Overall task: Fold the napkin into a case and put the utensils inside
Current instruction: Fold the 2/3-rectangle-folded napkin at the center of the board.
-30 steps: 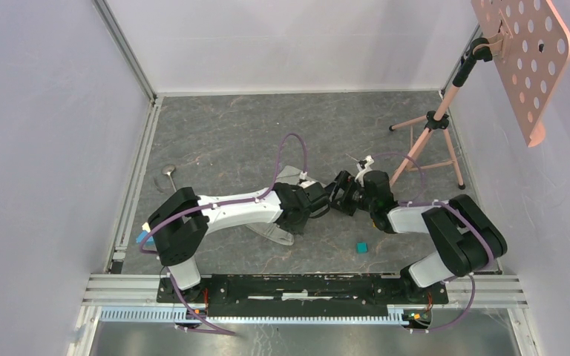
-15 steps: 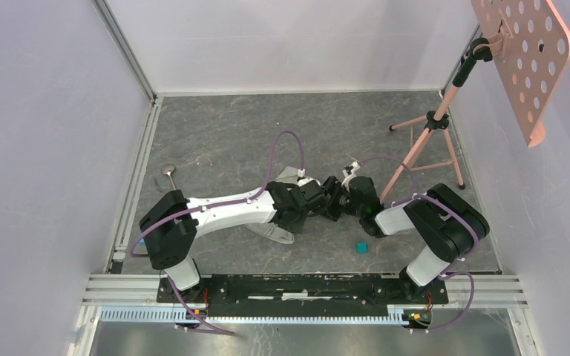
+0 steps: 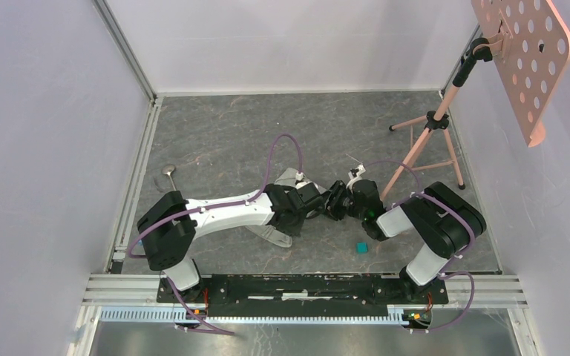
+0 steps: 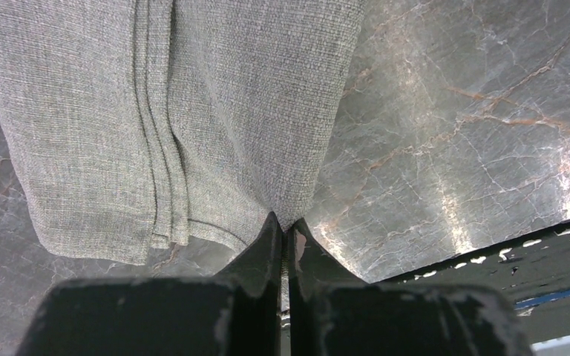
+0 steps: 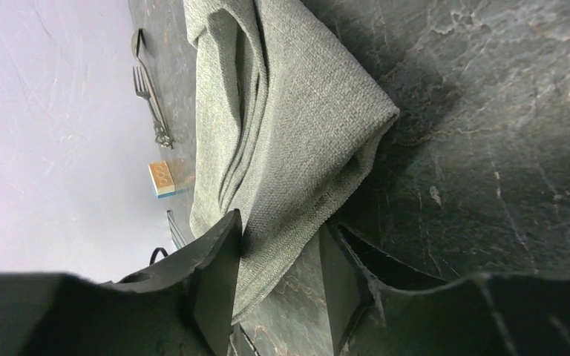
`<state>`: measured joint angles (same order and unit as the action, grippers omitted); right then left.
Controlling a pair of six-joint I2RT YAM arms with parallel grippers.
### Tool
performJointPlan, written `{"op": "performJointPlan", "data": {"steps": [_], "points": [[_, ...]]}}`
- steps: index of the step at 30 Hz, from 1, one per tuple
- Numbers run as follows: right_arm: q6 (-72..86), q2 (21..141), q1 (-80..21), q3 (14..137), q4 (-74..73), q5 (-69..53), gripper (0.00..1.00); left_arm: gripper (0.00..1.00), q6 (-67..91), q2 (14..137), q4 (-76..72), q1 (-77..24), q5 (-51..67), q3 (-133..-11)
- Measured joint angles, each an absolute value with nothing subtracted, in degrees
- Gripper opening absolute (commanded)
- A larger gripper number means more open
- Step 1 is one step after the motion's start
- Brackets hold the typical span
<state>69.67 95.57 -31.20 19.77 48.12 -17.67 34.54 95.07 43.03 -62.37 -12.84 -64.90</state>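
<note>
The left gripper (image 4: pixel 284 236) clamps tight on the napkin (image 4: pixel 193 111) edge; the right gripper (image 5: pixel 278 278) straddles the napkin's folded corner, jaws apart; the fork (image 5: pixel 152 104) lies beyond the napkin.

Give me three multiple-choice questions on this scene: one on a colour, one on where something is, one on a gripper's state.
1. The napkin is: A red; B grey-green; C white.
2. The teal cube lies: A on the napkin; B against the far wall; C on bare table, apart from the napkin.
3. The left gripper is: A shut on the napkin; B wide open; C shut on nothing.

Answers: 1 B, both wrist views show it grey-green. 2 C, the top view shows it alone on the table. 3 A, the left wrist view shows its fingers pinching the napkin's edge.
</note>
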Motion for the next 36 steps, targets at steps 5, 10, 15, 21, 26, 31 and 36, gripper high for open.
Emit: {"op": "performJointPlan", "data": {"steps": [5,10,15,21,26,31,36], "points": [[69.87,95.96,-30.87,19.46,50.43,-17.72,0.22,0.02,34.54,95.07,42.35,-62.35,-11.44,-64.47],[70.06,96.86,-29.95,17.76,54.26,-18.22,0.01,0.06,34.57,95.07,39.75,-62.33,-8.34,-63.99],[64.58,97.23,-27.16,16.1,56.58,-21.8,0.0,0.55,35.22,95.09,34.68,-62.33,-1.19,-62.72],[52.23,97.21,-23.0,16.38,54.04,-26.92,0.01,0.68,37.91,94.26,28.23,-61.65,7.66,-61.45],[43.07,97.21,-22.02,21.17,46.39,-28.64,0.01,0.54,38.17,87.5,24.23,-53.78,13.41,-58.17],[37.15,96.79,-22.0,25.85,39.2,-28.45,0.0,0.39,40.69,85.36,16.49,-39.75,16.64,-55.57],[34.2,96.68,-22.0,29.32,33.34,-27.94,0.01,0.22,43.83,92.44,8.82,-34.44,19.4,-56.66]]}}
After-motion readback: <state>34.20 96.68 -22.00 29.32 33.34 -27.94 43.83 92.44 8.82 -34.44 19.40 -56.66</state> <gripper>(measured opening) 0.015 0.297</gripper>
